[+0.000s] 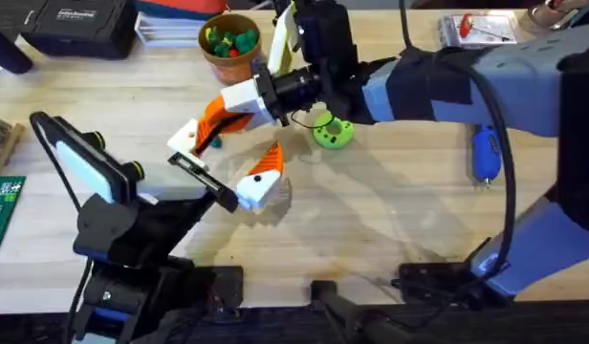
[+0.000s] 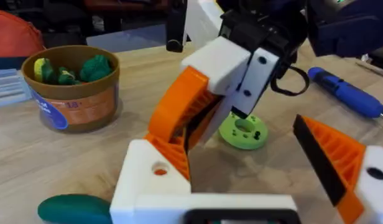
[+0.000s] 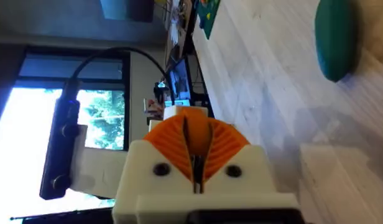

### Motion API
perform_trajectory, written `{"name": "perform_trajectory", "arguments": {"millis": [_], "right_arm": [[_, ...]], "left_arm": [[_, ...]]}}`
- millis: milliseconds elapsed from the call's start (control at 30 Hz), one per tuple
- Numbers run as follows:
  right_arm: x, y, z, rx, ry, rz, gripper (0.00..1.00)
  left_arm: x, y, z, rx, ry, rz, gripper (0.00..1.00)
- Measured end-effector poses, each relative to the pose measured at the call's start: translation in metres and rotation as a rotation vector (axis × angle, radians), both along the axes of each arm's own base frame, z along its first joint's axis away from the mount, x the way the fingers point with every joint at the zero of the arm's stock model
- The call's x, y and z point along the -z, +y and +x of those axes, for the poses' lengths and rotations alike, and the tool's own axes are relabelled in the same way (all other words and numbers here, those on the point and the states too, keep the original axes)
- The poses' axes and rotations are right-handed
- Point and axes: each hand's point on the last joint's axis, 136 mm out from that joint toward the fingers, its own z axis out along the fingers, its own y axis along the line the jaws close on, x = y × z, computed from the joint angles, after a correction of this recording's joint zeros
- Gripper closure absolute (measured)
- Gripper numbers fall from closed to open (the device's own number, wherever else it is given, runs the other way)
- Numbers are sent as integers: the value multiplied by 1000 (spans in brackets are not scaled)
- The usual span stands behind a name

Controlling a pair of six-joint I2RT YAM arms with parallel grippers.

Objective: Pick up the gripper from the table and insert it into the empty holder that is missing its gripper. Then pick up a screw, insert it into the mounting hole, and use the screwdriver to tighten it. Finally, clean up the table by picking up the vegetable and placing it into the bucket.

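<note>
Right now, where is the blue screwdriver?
In the overhead view the screwdriver lies on the table's right side, just past the right arm's blue sleeve and right of the lime-green disc.

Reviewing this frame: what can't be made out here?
- Right gripper: the pads are pressed together. Whether the orange gripper sits between them is unclear, since it would be orange against orange in every view.
- Vegetable: cut off by the picture's edge in the left wrist view.
- Mounting hole in the holder: too small to tell whether a screw is in it.
</note>
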Motion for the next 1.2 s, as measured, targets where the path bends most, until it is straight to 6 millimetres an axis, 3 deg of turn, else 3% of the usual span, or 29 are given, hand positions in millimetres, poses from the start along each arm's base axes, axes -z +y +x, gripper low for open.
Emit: {"name": "perform_trajectory", "arguments": {"millis": [600,933,1033,1133,1200], "right_arm": [[-5,-12,-7,-76,45,29,676],[-10,-17,-13,-124,57,55,600],[-11,-20,-12,-131,60,61,477],[-12,-23,-8,-124,56,64,76],[-12,-26,-3,-110,41,67,15]], "left_arm": [[-2,-16,-14,122,-37,30,15],[-3,-30,-27,227,-41,27,15],[-2,-31,-29,238,-41,26,15],[-2,-32,-30,247,-40,25,15],[-2,-33,-30,250,-40,25,15]]}}
